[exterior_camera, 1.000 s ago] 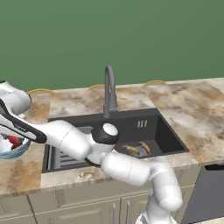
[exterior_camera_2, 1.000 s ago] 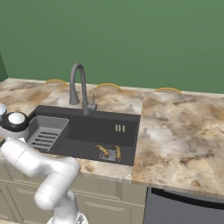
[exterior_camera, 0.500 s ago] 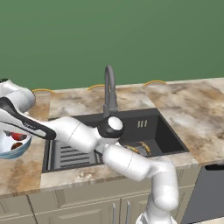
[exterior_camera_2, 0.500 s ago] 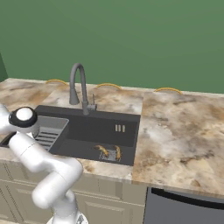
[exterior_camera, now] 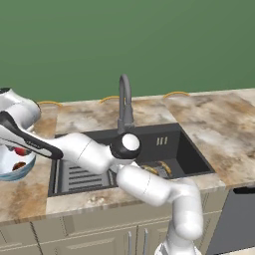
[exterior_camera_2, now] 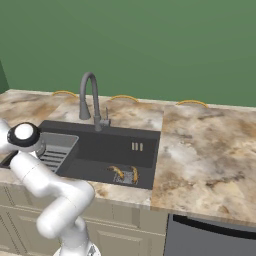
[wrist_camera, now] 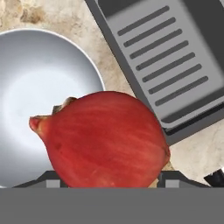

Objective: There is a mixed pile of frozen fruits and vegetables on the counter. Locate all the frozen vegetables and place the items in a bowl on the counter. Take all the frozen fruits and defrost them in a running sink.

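My gripper (wrist_camera: 111,177) is shut on the bright red frozen vegetable (wrist_camera: 103,140), which fills the space between the fingertips. It hangs over the right rim of the pale-blue bowl (wrist_camera: 39,61). In the left base view the gripper (exterior_camera: 16,148) and the red piece (exterior_camera: 20,151) sit just above the bowl (exterior_camera: 10,175) at the far left of the counter (exterior_camera: 89,114). A dark brown lump (exterior_camera: 18,166) lies inside the bowl. Two yellow-brown bananas (exterior_camera_2: 116,172) (exterior_camera_2: 134,174) lie on the floor of the sink (exterior_camera_2: 100,150) near the drain.
The grey slotted rack (wrist_camera: 166,57) takes the sink's left part, right beside the bowl. The tall arched faucet (exterior_camera: 124,99) stands behind the basin. A dark appliance front (exterior_camera_2: 210,237) sits below the counter at the right.
The arm's elbow has swung slightly right and up. The hand has stayed over the bowl with the red piece in it.
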